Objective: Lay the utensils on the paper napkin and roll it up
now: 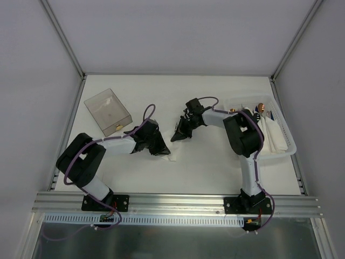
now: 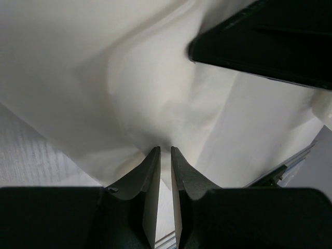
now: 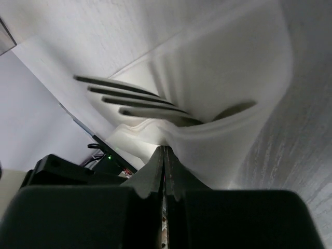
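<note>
In the middle of the top view the two arms are meeting low over the white surface (image 1: pixel 215 167), their tips close together but not touching. The thin white square paper napkin (image 2: pixel 155 93) is lying there between them, mostly hidden under the black grippers; only a small white corner is showing just below them.

In the left wrist view, the left gripper (image 2: pixel 165 150) is standing at the bottom centre of the frame. Its two fingers are almost pressed together and are just over a raised fold of the paper napkin, which is bulging up and creasing above the tips. The black body of the other arm is filling the upper right corner.

In the right wrist view, the right gripper (image 3: pixel 164 151) is closing its fingers fully on the near edge of the paper napkin. The sheet is curling over a slim silver-grey metal fork (image 3: pixel 135 101), whose four tines are sticking out toward the left of the frame. I cannot tell if other cutlery is lying inside the fold.

A clear plastic box (image 1: pixel 108 111) is standing at the upper left of the surface. A white rectangular plastic tray (image 1: pixel 288 137) is sitting at the right, with a small gold round item (image 1: pixel 261 106) in it.
</note>
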Robot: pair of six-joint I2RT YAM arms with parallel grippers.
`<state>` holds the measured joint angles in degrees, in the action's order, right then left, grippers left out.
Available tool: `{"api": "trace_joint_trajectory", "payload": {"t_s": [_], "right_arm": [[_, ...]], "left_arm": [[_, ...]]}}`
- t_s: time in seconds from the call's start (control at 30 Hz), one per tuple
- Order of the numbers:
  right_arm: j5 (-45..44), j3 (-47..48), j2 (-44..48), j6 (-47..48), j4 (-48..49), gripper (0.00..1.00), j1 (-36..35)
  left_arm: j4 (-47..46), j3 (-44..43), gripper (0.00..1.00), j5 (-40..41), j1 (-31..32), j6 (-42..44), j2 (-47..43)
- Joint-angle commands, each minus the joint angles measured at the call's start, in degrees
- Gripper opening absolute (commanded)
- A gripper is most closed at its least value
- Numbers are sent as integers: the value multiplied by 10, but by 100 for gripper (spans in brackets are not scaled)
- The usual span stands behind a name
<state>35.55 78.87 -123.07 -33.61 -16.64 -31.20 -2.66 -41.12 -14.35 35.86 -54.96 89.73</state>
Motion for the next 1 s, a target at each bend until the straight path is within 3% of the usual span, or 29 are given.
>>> {"api": "trace_joint_trajectory", "payload": {"t_s": [0.0, 0.17, 0.57, 0.8, 0.97], "right_arm": [[-84, -36, -9, -22, -32, 0, 11], [-69, -43, 4, 1, -28, 0, 18], [-25, -37, 5, 84, -59, 0, 26], [-33, -32, 12, 100, -68, 0, 25], [-35, -14, -9, 101, -68, 0, 25]], "left_arm": [[-2, -7, 14, 26, -1, -37, 24], [7, 21, 11, 16, -32, -44, 54], [58, 9, 10, -8, -138, 69, 33], [71, -14, 10, -28, -137, 108, 14], [42, -11, 16, -2, -105, 122, -96]]}}
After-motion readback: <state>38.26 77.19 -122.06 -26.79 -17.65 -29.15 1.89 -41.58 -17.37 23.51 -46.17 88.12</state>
